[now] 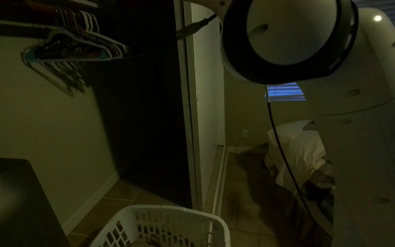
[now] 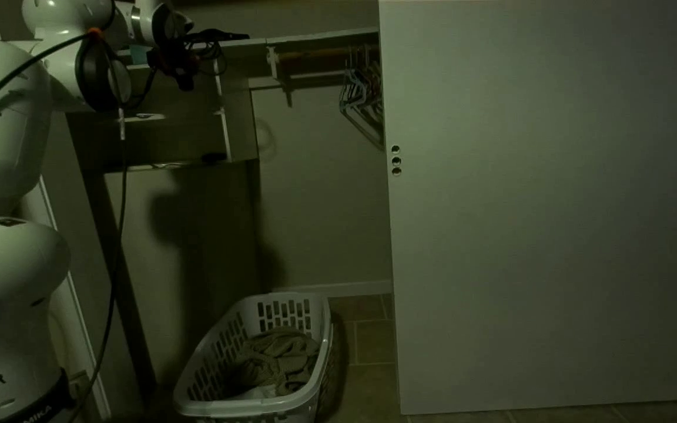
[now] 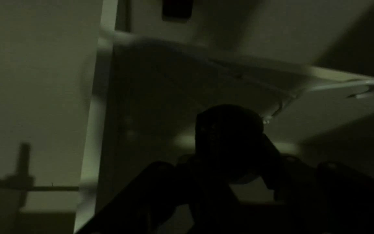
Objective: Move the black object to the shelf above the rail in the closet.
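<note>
A rounded black object [image 3: 227,136] sits between the fingers of my gripper [image 3: 230,159] in the wrist view. The gripper appears partly open, holding it; the view is very dark. In an exterior view the gripper [image 2: 188,50] is a dark shape at upper left, in front of the cubby unit, and its outline merges with the object. The pale-edged shelf [image 2: 324,36] runs above the brown rail [image 2: 327,56], to the gripper's right. Hangers [image 2: 365,88] hang from the rail [image 1: 43,13]. The closet [image 1: 81,113] shows in both exterior views. The gripper is not visible in the exterior view beside the bed.
A white door [image 2: 550,205] covers the closet's right side. A cubby panel [image 3: 97,107] stands beside the gripper. Another black item [image 3: 177,8] lies on a cubby shelf, near a white hanger [image 3: 339,86]. A laundry basket [image 2: 250,406] with cloth stands on the floor.
</note>
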